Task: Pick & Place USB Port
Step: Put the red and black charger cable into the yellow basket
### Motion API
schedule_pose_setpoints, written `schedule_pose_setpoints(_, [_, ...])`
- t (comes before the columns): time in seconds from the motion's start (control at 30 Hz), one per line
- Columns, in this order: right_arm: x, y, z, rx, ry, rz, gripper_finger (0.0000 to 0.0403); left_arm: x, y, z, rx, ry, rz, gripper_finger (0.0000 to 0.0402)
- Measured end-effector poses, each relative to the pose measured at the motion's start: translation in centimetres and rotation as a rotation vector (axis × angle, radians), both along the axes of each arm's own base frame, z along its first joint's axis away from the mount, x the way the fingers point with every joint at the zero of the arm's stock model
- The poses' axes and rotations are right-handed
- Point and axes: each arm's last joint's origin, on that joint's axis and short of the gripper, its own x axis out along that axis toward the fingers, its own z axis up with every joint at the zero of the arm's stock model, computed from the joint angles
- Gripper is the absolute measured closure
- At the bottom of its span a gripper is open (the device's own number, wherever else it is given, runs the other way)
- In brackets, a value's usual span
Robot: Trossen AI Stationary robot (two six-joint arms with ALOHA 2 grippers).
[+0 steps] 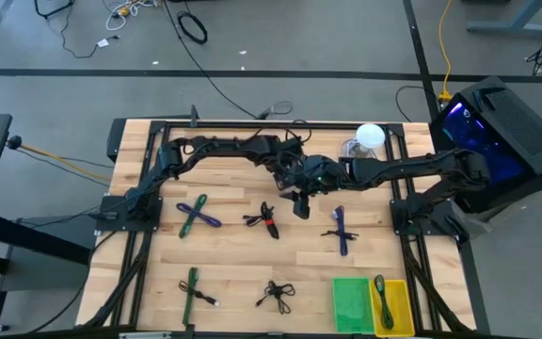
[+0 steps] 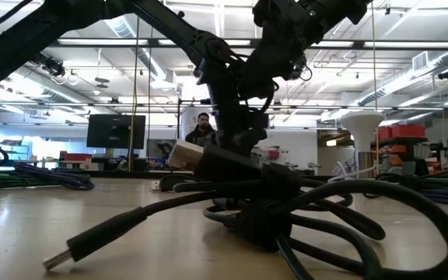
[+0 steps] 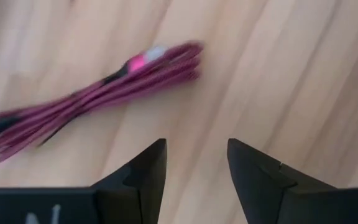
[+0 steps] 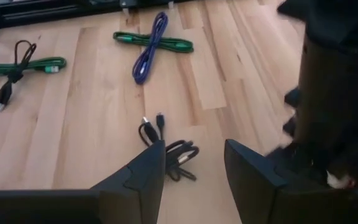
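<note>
A red-and-black cable bundle (image 1: 267, 222) lies near the middle of the bench (image 1: 233, 273), and the left gripper (image 3: 194, 171) hangs just above the bench with its jaws parted and nothing between them; from the wrist another bundle shows as a pink-red coil (image 3: 98, 99) on the bare wood ahead of the fingertips. The right gripper (image 4: 194, 168) hovers close beside the left one over the bench centre, its jaws also spread and empty. A black cable (image 1: 276, 295) lies toward the front edge, and the right wrist sees the red-and-black bundle just past its fingers (image 4: 169, 146). A blue and green crossed pair (image 1: 196, 216) sits to the left of the centre, a green cable (image 1: 192, 287) near the front-left corner, and a blue cable (image 1: 341, 230) to the right. At the front-right corner stand a green tray (image 1: 350, 303) and a yellow tray (image 1: 398, 306), the yellow one with a cable lying in it.
</note>
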Motion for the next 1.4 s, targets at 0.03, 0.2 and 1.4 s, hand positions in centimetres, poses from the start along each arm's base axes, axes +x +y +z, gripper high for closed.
schedule_pose_setpoints(0.03, [-0.1, 0.1, 0.1, -0.001, 0.000, 0.001, 0.0234, -0.2, 0.0, 0.4, 0.014, 0.036, -0.006, 0.0225])
schedule_pose_setpoints(0.2, [-0.8, 0.6, 1.3, -0.009, -0.033, 0.007, 0.0234, -2.1, 0.0, 1.8, 0.106, 0.259, 0.010, 0.0225])
schedule_pose_setpoints(1.4, [-1.1, -8.3, -10.7, -0.052, 0.098, -0.456, 0.0234, -23.4, -13.2, 4.2, -0.042, -0.578, -0.332, 0.0225])
